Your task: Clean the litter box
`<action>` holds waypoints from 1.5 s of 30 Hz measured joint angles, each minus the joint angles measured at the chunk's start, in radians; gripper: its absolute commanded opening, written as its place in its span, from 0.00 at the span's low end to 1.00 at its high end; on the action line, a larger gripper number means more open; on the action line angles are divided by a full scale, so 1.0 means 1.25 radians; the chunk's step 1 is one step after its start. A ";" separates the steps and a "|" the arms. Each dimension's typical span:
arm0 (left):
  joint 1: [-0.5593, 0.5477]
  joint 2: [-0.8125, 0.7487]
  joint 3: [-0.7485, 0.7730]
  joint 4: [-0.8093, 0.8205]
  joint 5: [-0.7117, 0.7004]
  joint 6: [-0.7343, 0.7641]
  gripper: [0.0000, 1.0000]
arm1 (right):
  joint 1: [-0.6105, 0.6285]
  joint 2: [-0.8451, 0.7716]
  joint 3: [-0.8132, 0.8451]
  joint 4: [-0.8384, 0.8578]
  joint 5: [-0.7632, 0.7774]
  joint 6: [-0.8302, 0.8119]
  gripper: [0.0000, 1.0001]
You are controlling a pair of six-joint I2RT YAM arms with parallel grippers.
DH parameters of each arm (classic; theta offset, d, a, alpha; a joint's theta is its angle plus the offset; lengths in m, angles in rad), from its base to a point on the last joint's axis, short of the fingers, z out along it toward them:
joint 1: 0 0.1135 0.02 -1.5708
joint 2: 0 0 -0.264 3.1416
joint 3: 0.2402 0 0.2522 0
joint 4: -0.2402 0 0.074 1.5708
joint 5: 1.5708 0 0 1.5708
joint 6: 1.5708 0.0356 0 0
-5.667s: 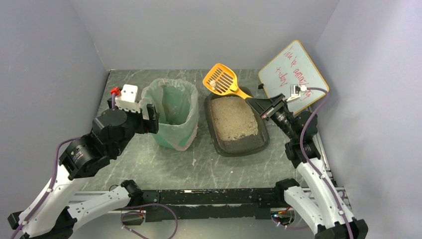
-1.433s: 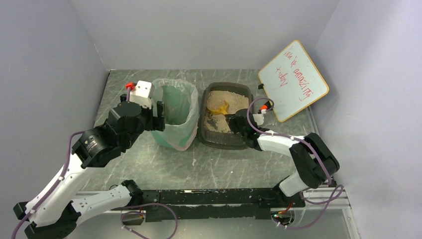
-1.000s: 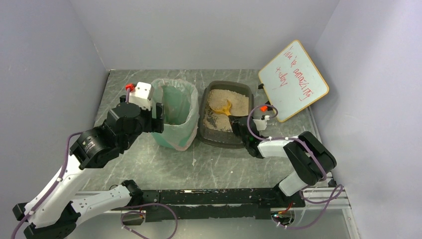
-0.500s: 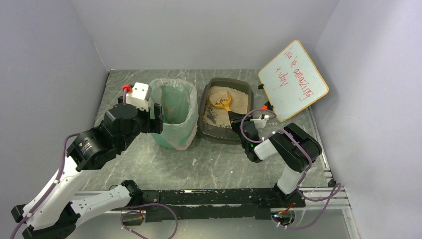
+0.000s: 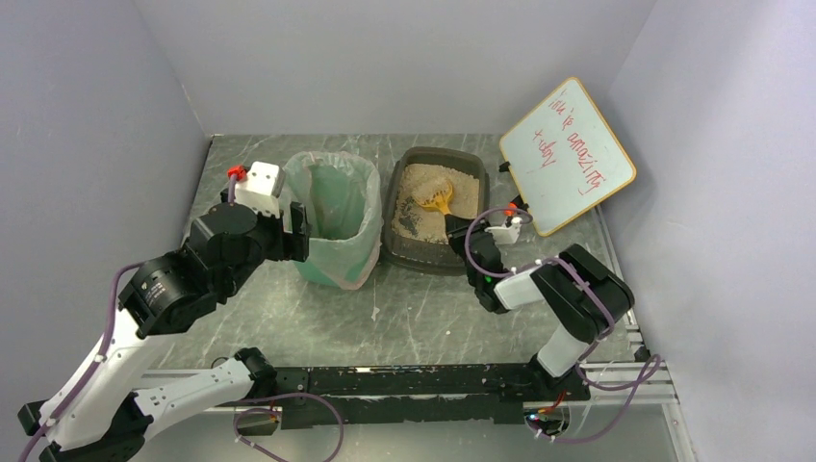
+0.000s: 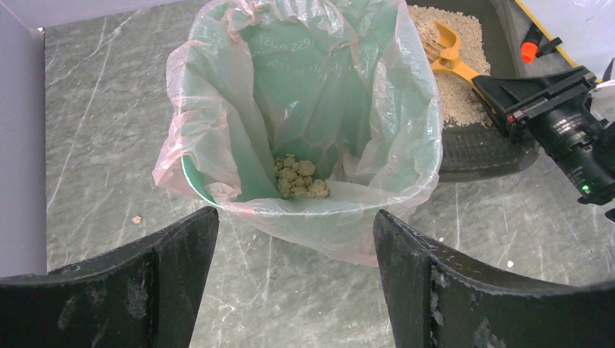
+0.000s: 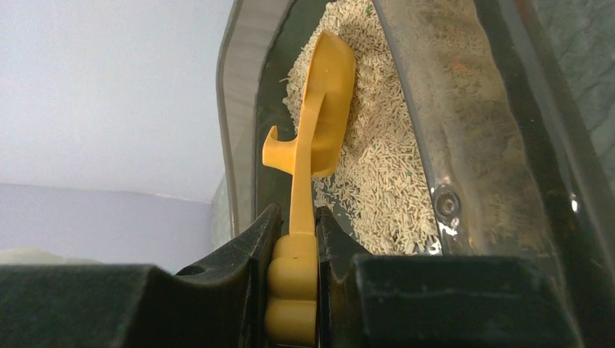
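The litter box (image 5: 395, 229) is a dark grey tray of beige litter (image 5: 420, 214), standing right of the green bin (image 5: 332, 252). My right gripper (image 5: 461, 231) is shut on the handle of the orange slotted scoop (image 5: 438, 200), whose head rests in the litter toward the far end. In the right wrist view the scoop (image 7: 320, 116) runs edge-on from my gripper (image 7: 294, 221) into the litter (image 7: 377, 167). My left gripper (image 5: 294, 231) is open and empty beside the bin's near left rim; it shows wide apart in the left wrist view (image 6: 294, 225).
The bin's clear bag liner (image 6: 217, 138) holds a few litter clumps (image 6: 299, 177) at the bottom. A whiteboard (image 5: 568, 154) with red writing leans at the back right. The cell's grey walls close in left, back and right.
The scoop came down from above the box's far end into the litter and was drawn through it. The litter box slid toward the far left. My left gripper stayed almost still.
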 measured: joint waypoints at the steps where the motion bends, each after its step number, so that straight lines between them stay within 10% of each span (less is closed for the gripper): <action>1: 0.000 0.000 0.000 0.000 0.000 0.000 0.83 | -0.001 -0.011 -0.009 -0.001 -0.003 -0.005 0.00; 18: 0.000 -0.005 0.000 0.005 0.003 0.000 0.83 | -0.023 -0.256 -0.178 -0.005 -0.081 -0.026 0.00; 45: 0.000 0.005 0.000 0.019 0.023 -0.004 0.83 | -0.370 -0.343 -0.310 0.119 -0.612 0.100 0.00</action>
